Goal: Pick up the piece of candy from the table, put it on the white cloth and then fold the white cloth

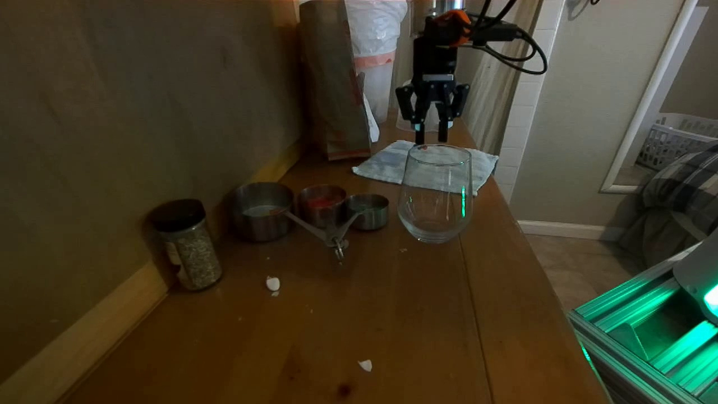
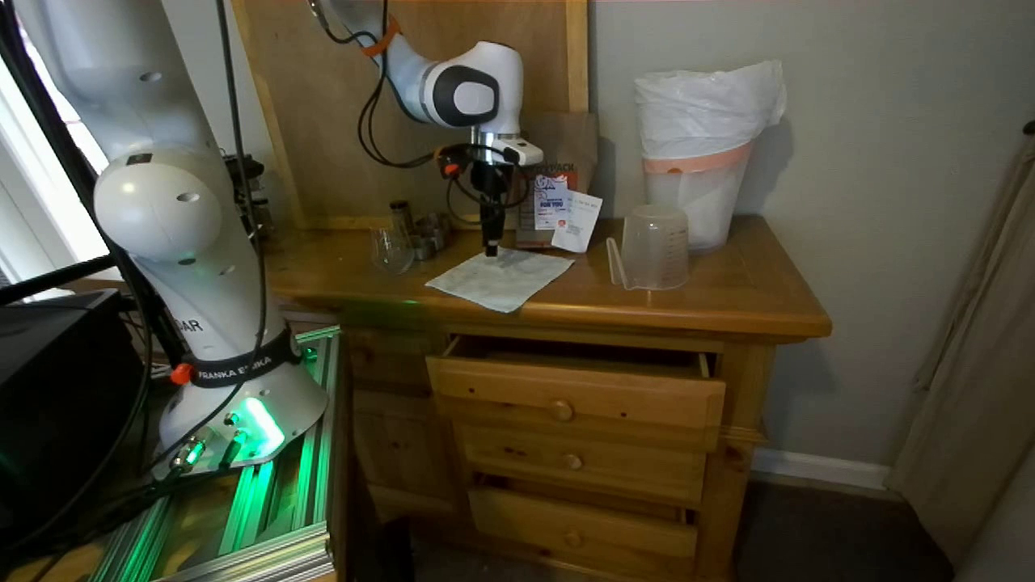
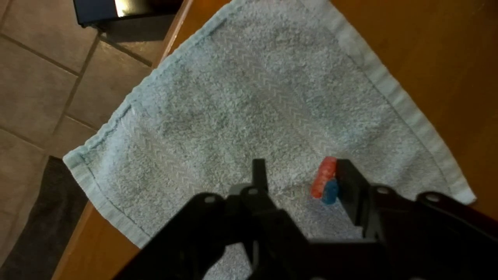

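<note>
Piece of candy (image 3: 325, 179) with white cloth (image 3: 233, 116): placing at or near completion, fold outstanding.
Candy, red and blue, seen over the inner part of the cloth, well in from its edges; whether it rested on the fabric or clung to the finger (image 3: 352, 186) beside it could not be told. Gripper (image 3: 301, 175): jaws parted, a moderate gap between them, the candy against one side only and so apparently not pinched. Cloth: one, spread out unfolded on the table (image 1: 392, 308), a corner reaching past the long edge above the top drawer (image 2: 598, 400). Progress, as judged: pick-up done, placing done or all but done, folding not begun. Remaining, by the same judgement, were a clean parting from the candy and the fold itself.
</note>
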`<state>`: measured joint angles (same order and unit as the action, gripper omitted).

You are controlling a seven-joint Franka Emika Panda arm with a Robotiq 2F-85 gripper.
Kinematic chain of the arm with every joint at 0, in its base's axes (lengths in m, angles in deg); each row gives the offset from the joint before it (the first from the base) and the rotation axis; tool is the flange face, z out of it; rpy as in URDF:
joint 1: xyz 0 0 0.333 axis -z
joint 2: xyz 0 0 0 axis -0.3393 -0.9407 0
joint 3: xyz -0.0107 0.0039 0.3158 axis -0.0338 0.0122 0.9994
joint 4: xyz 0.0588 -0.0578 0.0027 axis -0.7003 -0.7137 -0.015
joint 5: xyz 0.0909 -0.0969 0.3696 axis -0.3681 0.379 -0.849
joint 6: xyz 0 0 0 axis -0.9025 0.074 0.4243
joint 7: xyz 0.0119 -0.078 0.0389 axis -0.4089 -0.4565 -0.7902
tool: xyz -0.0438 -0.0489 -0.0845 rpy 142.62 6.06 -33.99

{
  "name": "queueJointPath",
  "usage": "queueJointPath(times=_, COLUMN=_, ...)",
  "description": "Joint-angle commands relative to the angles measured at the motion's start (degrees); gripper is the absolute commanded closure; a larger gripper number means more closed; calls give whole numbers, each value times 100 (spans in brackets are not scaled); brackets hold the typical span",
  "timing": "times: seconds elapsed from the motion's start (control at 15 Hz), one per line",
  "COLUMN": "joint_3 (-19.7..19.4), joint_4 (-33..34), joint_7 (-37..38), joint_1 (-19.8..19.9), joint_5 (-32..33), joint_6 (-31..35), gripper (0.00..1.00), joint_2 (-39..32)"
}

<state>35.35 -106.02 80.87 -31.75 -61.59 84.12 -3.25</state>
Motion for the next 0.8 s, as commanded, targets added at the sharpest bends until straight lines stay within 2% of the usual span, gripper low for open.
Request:
queueJointPath(times=0.0, joint_3=9, joint_4=-35, joint_7=77, joint_1=17, joint_5=-13, joint_6=6, gripper=32, joint_2=-75)
queueJointPath(times=0.13, joint_3=-5, joint_4=-55, joint_7=32, joint_1=28, joint_5=-77, joint_6=13, gripper=25, joint_2=-181)
queueJointPath(times=0.2, joint_3=-19, joint_4=-65, joint_7=24, joint_1=39, joint_5=-95, joint_6=1, gripper=26, joint_2=-244)
queueJointPath(times=0.33, joint_3=-42, joint_4=-89, joint_7=56, joint_1=49, joint_5=-79, joint_6=-11, gripper=16, joint_2=-364)
queueJointPath(times=0.4, joint_3=-48, joint_4=-94, joint_7=65, joint_1=46, joint_5=-72, joint_6=-12, gripper=4, joint_2=-427)
queueJointPath(times=0.47, joint_3=-53, joint_4=-90, joint_7=66, joint_1=43, joint_5=-73, joint_6=-13, gripper=0, joint_2=-491)
queueJointPath(times=0.73, joint_3=-86, joint_4=-27, joint_7=148, joint_1=20, joint_5=-28, joint_6=-30, gripper=0, joint_2=-718)
